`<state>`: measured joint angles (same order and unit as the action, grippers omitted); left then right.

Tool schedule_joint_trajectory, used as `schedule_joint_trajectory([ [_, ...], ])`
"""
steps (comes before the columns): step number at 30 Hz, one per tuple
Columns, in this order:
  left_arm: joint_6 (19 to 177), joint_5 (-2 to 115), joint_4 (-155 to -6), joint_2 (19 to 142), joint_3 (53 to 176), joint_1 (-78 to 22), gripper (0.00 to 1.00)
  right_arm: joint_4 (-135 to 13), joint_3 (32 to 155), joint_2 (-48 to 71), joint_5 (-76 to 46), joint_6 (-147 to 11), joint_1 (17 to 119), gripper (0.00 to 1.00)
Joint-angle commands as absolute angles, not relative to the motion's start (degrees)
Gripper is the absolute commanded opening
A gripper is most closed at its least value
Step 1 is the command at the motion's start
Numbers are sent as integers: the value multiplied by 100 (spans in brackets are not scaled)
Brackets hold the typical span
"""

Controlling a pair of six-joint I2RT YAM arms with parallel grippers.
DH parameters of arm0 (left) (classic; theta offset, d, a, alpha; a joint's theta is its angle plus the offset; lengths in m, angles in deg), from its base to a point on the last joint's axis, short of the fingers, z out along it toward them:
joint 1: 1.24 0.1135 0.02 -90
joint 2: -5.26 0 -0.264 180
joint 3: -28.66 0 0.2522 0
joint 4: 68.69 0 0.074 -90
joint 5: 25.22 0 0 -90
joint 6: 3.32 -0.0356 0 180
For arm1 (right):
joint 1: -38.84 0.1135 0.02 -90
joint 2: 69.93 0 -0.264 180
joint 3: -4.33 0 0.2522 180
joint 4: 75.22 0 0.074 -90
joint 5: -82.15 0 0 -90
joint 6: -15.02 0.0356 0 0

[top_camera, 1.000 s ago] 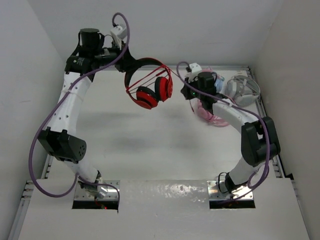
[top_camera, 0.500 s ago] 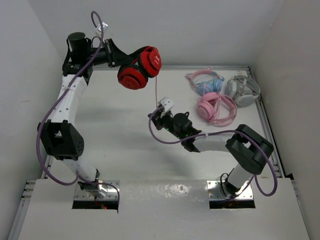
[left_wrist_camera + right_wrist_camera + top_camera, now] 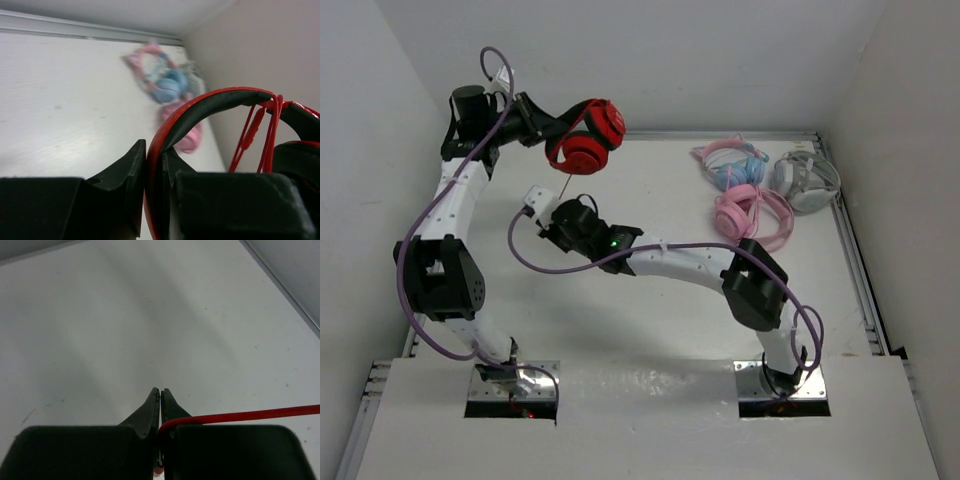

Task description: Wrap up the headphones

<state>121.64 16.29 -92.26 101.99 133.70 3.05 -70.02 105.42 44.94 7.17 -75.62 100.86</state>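
Observation:
The red headphones (image 3: 585,138) hang in the air at the far left, held by my left gripper (image 3: 542,130), which is shut on their black-and-red headband (image 3: 200,107). Several turns of the thin red cable (image 3: 267,132) lie across the headband near the ear cup. My right gripper (image 3: 552,218) is stretched far left, below the headphones, and is shut on the red cable (image 3: 240,415). A short length of cable (image 3: 564,186) runs taut from the ear cups down to it.
Pink headphones, a pink-and-blue pair (image 3: 752,215) and a grey-white pair (image 3: 807,180) lie at the table's far right corner; they show blurred in the left wrist view (image 3: 165,85). The back wall and left wall stand close to the left gripper.
My right gripper has swept from the right side across to the far left with the cable. The left gripper has turned the headphones and shifted them left.

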Motion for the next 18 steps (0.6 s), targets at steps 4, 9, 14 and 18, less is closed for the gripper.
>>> schedule_joint_trajectory([
  [4, 10428, 4437, -9361, 9790, 12900, 26, 0, -4239, 11873, 4776, -319, -7859, 10705, 0],
  [9, 8453, 6634, -9064, 9561, 12215, -1115, 0, -4003, 12100, 4407, -768, -7656, 10705, 0],
  [14, 7325, 7216, -8703, 9623, 11626, -1459, 0, -3370, 12435, 4099, -768, -7542, 10591, 0],
  [18, 6341, 7252, -8623, 9553, 11212, -1820, 0, -2991, 12585, 3976, -532, -7533, 10187, 0],
])
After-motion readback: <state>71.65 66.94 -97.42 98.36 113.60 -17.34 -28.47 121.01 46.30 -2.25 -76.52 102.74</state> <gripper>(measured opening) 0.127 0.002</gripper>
